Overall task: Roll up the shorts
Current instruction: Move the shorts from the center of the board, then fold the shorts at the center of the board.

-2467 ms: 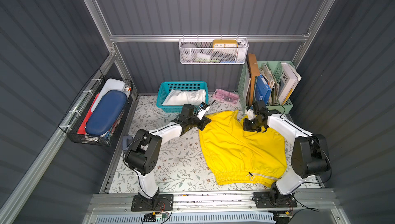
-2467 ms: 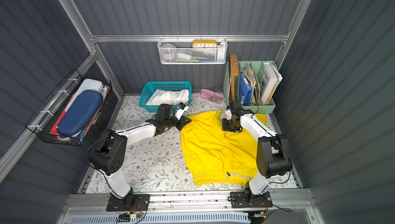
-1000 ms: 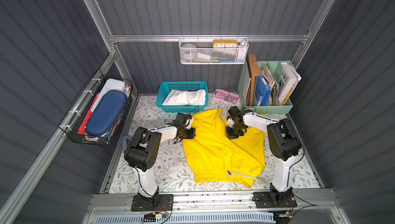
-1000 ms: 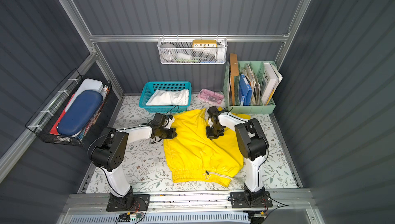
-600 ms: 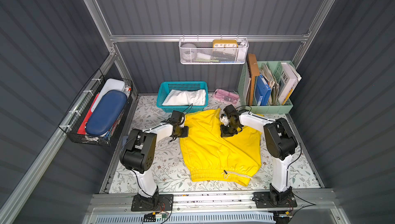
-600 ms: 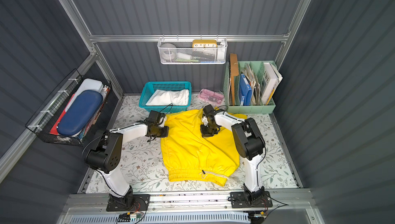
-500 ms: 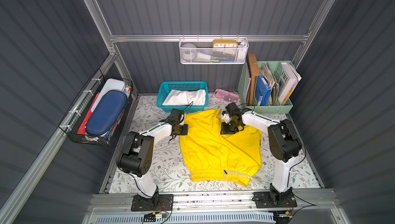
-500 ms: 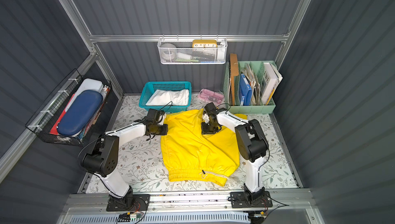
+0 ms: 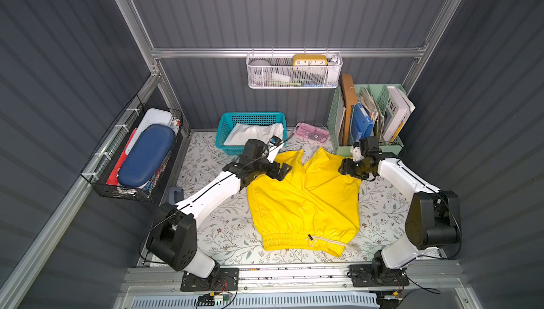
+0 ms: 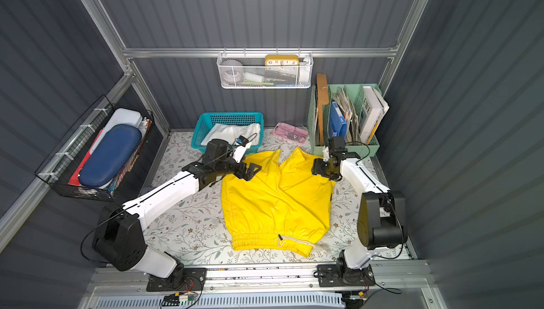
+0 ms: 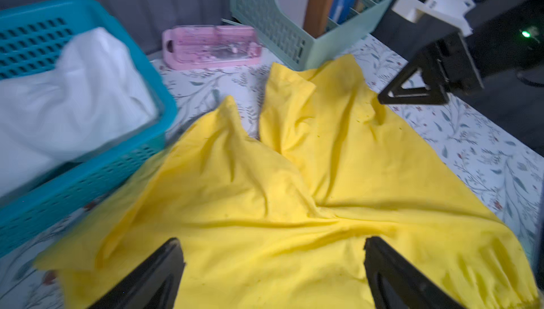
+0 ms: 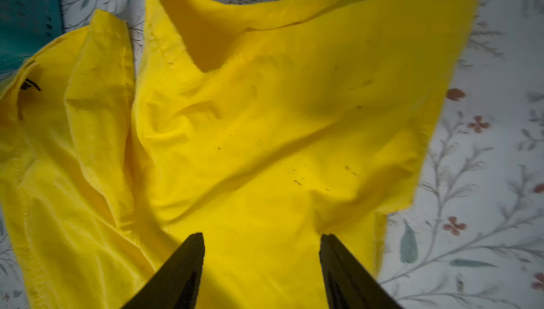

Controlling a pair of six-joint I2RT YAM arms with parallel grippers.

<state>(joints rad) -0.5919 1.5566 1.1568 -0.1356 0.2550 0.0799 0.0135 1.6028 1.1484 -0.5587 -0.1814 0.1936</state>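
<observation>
Having dropped the bright yellow cloth shorts (image 9: 303, 204), my left gripper (image 9: 282, 171) and right gripper (image 9: 343, 171) gape; wrist views crop both.

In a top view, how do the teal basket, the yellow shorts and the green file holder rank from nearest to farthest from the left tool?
From the left tool:
1. yellow shorts, beneath it.
2. teal basket, just behind it.
3. green file holder, back right.

Shorts (image 9: 303, 201) lie on the table (image 9: 223, 234), before a basket (image 9: 250, 115) holding a white cloth.
</observation>
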